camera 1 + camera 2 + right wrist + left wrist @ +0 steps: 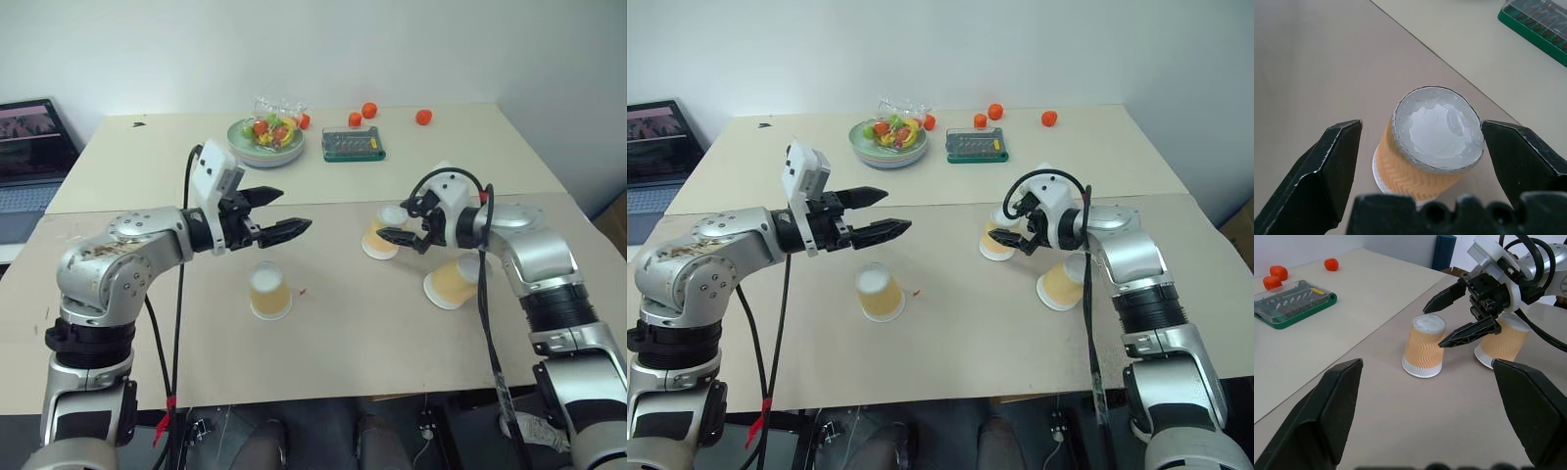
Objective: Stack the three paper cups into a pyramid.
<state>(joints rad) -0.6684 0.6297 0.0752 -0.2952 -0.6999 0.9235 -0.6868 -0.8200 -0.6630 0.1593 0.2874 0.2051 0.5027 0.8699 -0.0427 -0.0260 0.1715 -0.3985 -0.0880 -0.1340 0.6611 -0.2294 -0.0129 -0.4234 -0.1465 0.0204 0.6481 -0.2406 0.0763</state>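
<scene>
Three paper cups stand upside down on the near table, orange-yellow with white bases up. One cup (pixel 270 291) stands alone in the middle. A second cup (pixel 378 239) stands to the right, and my right gripper (pixel 392 217) is open around its top, a finger on each side; the right wrist view shows a gap only between the left finger and this cup (pixel 1430 147). The third cup (pixel 452 282) stands just under my right wrist. My left gripper (pixel 294 210) is open and holds nothing, hovering above and behind the middle cup.
On the far table are a bowl of fruit (pixel 241 144), a green case with a clear lid (pixel 353 144) and small orange fruits (pixel 369 111). A laptop (pixel 29 147) sits at the far left. A seam (pixel 323 202) runs between the two tables.
</scene>
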